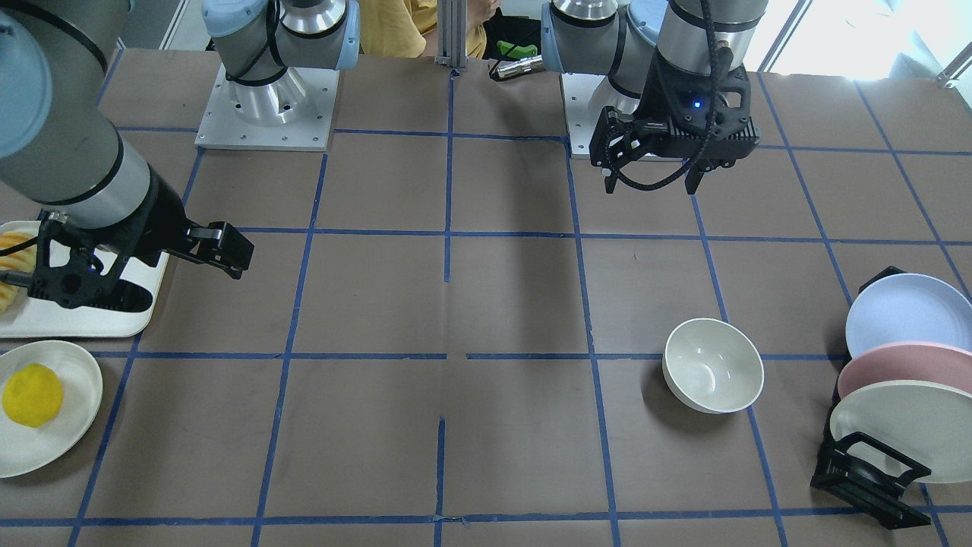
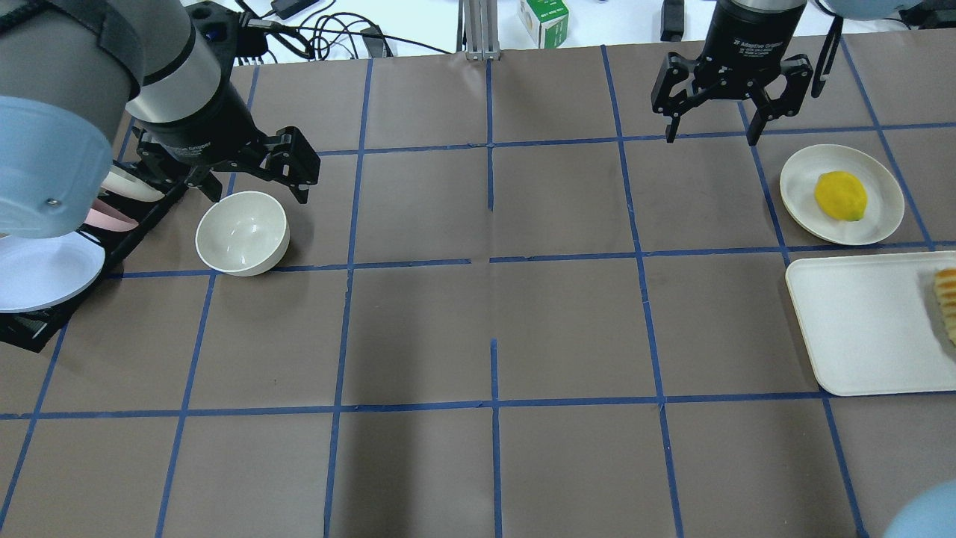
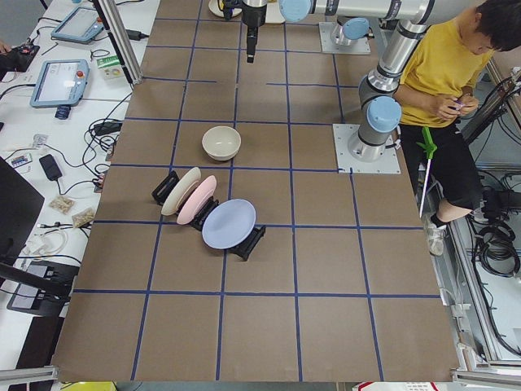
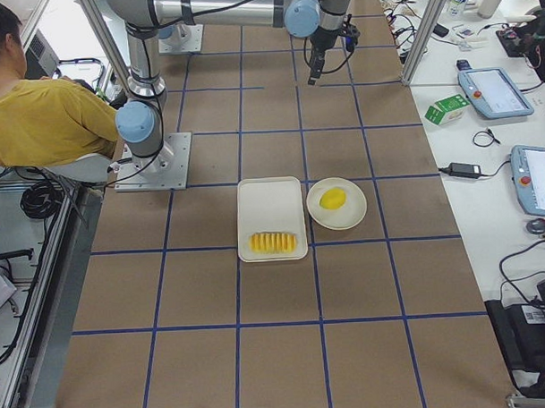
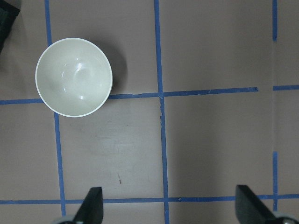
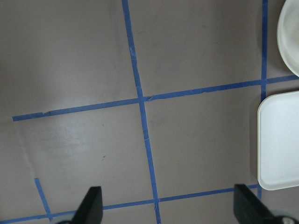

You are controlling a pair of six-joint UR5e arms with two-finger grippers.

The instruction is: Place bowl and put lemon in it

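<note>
The off-white bowl [image 2: 243, 233] stands upright and empty on the table at the robot's left; it also shows in the front view [image 1: 714, 365] and the left wrist view [image 5: 74, 77]. My left gripper [image 2: 258, 183] hangs open and empty above the table, just short of the bowl and apart from it. The yellow lemon [image 2: 840, 196] lies on a flat cream plate [image 2: 803, 187] at the robot's right, also seen in the front view [image 1: 32, 395]. My right gripper [image 2: 709, 138] is open and empty, raised, to the left of that plate.
A white tray [image 2: 859, 329] holding a ridged yellow-brown bread roll sits beside the plate. A black rack [image 1: 873, 471] with blue, pink and cream plates stands next to the bowl. A person in yellow [image 3: 440, 73] sits behind the robot.
</note>
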